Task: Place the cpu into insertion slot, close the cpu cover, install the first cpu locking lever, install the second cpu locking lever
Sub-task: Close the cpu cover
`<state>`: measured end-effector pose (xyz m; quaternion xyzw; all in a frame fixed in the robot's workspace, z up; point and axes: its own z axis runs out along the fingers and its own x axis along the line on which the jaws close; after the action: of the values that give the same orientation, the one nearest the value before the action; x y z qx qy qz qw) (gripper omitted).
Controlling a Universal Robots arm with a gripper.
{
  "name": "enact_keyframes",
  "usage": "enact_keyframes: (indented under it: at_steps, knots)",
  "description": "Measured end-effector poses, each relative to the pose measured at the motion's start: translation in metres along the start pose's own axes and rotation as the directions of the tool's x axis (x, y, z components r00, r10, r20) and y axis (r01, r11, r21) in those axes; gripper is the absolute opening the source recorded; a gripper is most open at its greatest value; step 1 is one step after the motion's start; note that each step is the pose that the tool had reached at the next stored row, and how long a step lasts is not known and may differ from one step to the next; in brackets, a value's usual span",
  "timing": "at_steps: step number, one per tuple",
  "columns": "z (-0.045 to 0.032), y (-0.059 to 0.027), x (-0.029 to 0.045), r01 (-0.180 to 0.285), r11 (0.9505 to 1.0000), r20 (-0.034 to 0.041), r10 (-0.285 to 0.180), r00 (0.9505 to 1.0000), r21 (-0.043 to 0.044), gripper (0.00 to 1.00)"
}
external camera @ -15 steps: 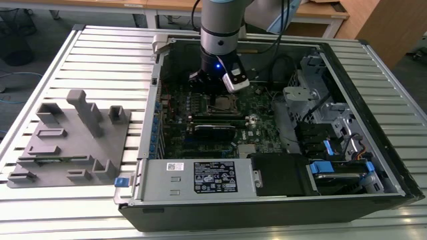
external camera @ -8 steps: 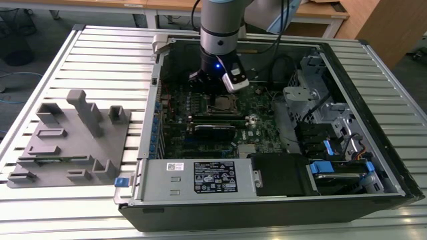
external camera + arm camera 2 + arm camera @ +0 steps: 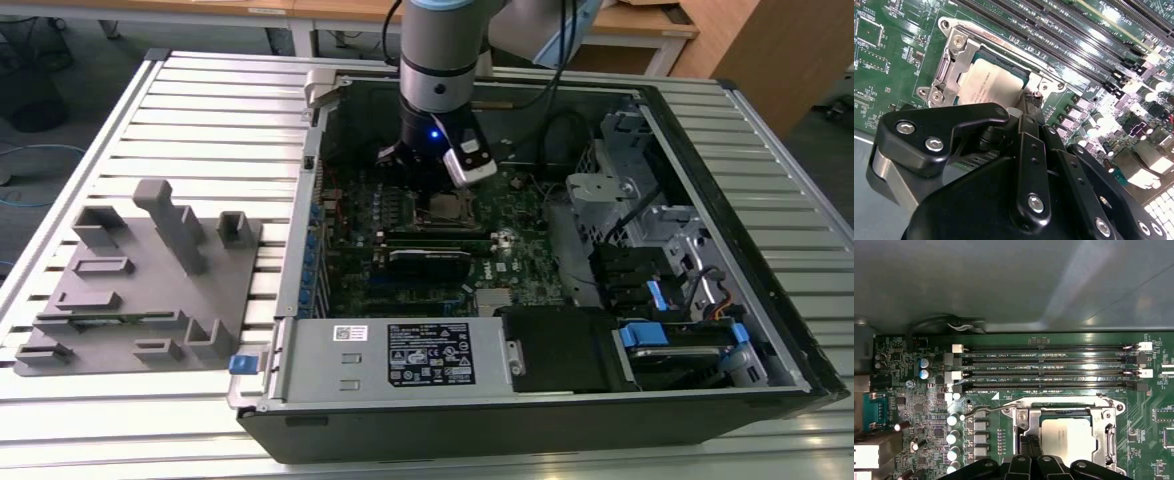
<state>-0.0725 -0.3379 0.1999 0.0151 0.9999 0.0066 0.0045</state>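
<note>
The cpu (image 3: 1069,436), a flat square with a dull silver top, lies in the insertion slot (image 3: 946,24) on the green board. The cpu cover (image 3: 1105,432), a silvery frame, lies down around the chip (image 3: 988,84). A thin wire locking lever (image 3: 988,410) runs out from the slot's corner, ending in a hook. My gripper (image 3: 1030,444) hangs just over the slot's edge with its black fingers together; it is also seen in the second wrist view (image 3: 1030,98). In the exterior view the gripper (image 3: 435,198) reaches down into the open computer case above the slot.
Long black memory slots (image 3: 1049,367) run beside the slot. Rows of capacitors (image 3: 954,432) stand near the lever's hook. A labelled grey power-supply box (image 3: 400,352) sits at the case's near wall. A grey fixture block (image 3: 140,275) lies on the slatted table at the exterior view's left.
</note>
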Motion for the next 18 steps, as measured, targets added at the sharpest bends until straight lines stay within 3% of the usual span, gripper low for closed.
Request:
enact_keyframes:
  at_steps: [13,18]
  knots:
    - [0.0013,0.0000,0.0000,0.000,1.0000,0.0001,0.000,1.0000,-0.0001,0.11]
    - [-0.0059,0.0002,-0.0001,0.000,1.0000,0.0003,0.000,1.0000,0.0001,0.11]
